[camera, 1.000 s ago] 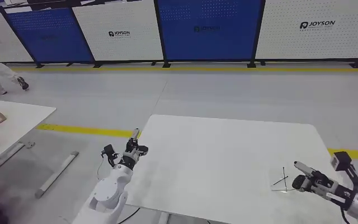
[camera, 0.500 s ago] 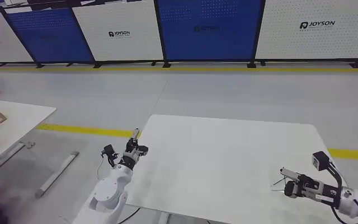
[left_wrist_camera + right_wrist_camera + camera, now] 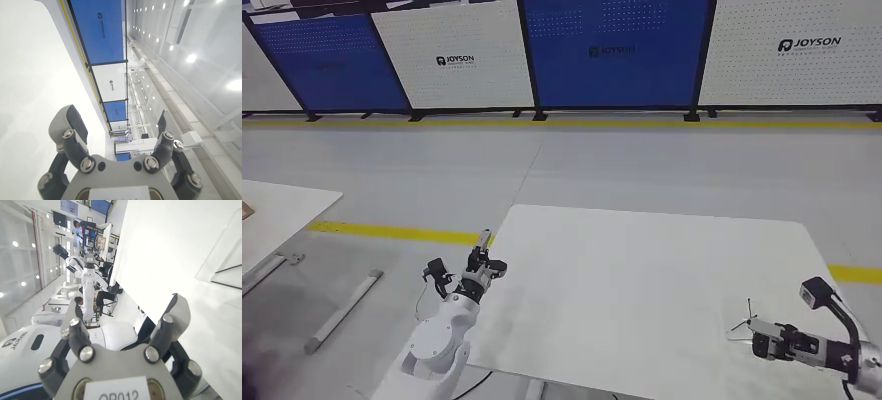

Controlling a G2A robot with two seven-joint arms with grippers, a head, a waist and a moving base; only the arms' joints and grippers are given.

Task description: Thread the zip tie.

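Observation:
Two thin black zip ties (image 3: pixel 745 320) lie crossed near the table's front right corner, on a clear plastic tray (image 3: pixel 213 262). In the right wrist view the zip ties (image 3: pixel 226 270) show as dark lines through the clear plastic. My right gripper (image 3: pixel 757 341) hovers open just beside them on the near side, holding nothing; in its own view the right gripper (image 3: pixel 122 309) has its jaws spread wide. My left gripper (image 3: pixel 485 250) stands at the table's left edge, far from the ties. The left gripper (image 3: pixel 119 121) is open and empty.
The white table (image 3: pixel 642 290) is bare apart from the tray at its front right corner. Its front edge runs close under the right arm. Blue and white partition panels (image 3: pixel 612 50) stand far behind, across the floor.
The right arm has swung back toward the table's front edge, from above the zip ties to just beside them. The left arm has not moved.

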